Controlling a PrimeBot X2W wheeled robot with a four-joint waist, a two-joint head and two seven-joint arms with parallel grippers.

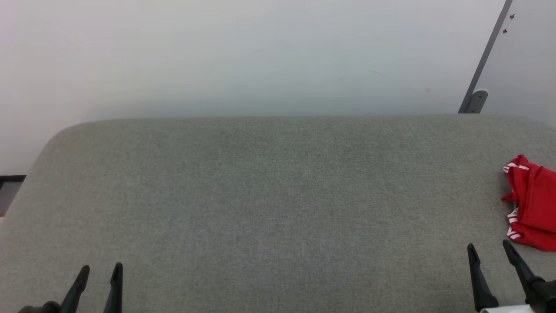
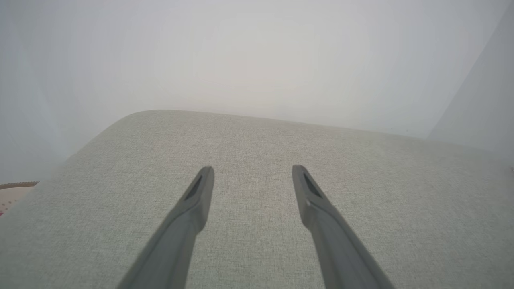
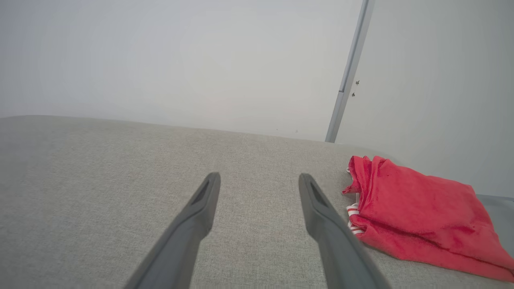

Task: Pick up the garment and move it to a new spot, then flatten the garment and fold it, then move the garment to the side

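Note:
The garment (image 1: 533, 204) is a red jersey with red-and-white striped trim, lying folded into a compact bundle at the far right of the grey fabric surface (image 1: 278, 195). In the right wrist view the garment (image 3: 417, 216) lies just right of my right fingers. My right gripper (image 1: 489, 251) (image 3: 260, 180) stands open and empty, a little in front and left of the garment, apart from it. My left gripper (image 1: 102, 269) (image 2: 253, 171) is open and empty at the front left of the surface. The lettering is hidden.
A pale wall rises behind the surface. A grey metal post (image 1: 484, 65) (image 3: 347, 76) with a bracket stands at the back right. The surface has a rounded back-left corner (image 1: 65, 130).

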